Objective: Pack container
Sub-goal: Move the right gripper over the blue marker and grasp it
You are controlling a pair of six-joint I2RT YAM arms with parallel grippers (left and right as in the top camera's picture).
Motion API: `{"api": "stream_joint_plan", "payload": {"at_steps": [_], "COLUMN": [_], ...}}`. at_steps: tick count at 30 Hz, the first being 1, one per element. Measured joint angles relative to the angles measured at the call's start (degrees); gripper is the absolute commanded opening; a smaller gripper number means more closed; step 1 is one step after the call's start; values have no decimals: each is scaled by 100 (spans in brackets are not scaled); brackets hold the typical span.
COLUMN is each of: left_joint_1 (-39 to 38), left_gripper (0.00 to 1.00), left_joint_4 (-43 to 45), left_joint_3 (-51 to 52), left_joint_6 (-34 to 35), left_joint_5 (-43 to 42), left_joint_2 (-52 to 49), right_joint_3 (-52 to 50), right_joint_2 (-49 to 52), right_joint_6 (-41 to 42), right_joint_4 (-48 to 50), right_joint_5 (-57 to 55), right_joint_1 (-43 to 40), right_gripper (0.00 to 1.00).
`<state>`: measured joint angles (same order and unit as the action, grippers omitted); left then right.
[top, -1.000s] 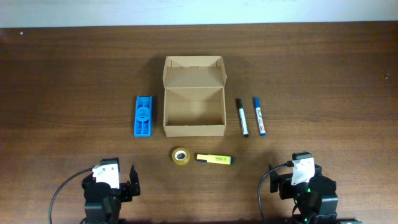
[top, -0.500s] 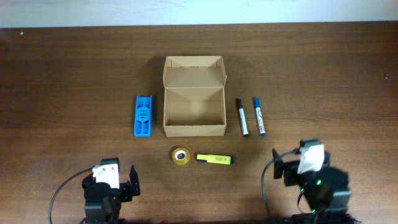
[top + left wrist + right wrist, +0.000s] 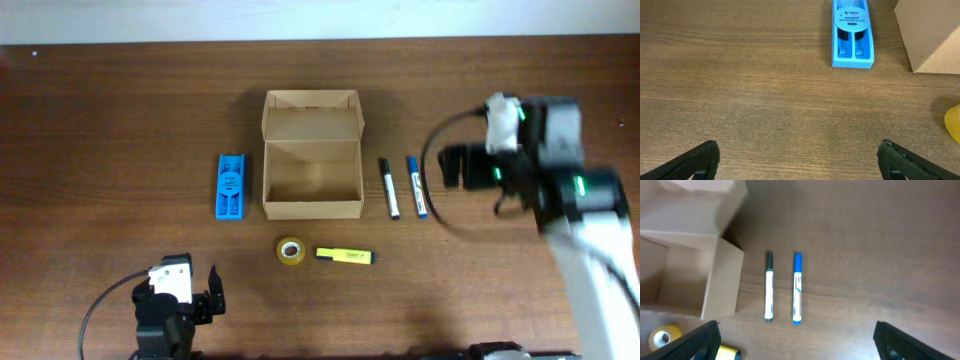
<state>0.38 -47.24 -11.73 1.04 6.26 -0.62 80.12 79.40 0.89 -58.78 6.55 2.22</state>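
The right gripper (image 3: 797, 342), jaws spread wide over the black marker (image 3: 769, 287) and blue marker (image 3: 797, 287) (they lie close together) right of the box (image 3: 312, 209), which sits mid-table toward the far edge, could snag both, while the left gripper (image 3: 799, 156) rests equally spread at the near edge.

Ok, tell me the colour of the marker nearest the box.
Black and white marker; right wrist view shows it best.
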Motion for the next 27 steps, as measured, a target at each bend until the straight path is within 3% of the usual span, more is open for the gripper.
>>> {"api": "stream_joint_plan", "payload": {"at_steps": [5, 11, 27], "left_joint_1": [0, 0, 0], "left_gripper": [100, 100, 100], "left_joint_4": [-4, -2, -2], "left_joint_3": [0, 0, 0], "left_joint_6": [0, 0, 0], "left_joint_5": [2, 2, 2], "left_joint_2": [0, 0, 0], "right_joint_3": [789, 927, 935], "right_joint_2": [1390, 2573, 3919], "right_joint_6": [225, 452, 463], "right_joint_4": [-380, -407, -164], "right_joint_5": [103, 245, -33], "right_joint_1": [0, 0, 87], "right_gripper": [99, 99, 98]}}
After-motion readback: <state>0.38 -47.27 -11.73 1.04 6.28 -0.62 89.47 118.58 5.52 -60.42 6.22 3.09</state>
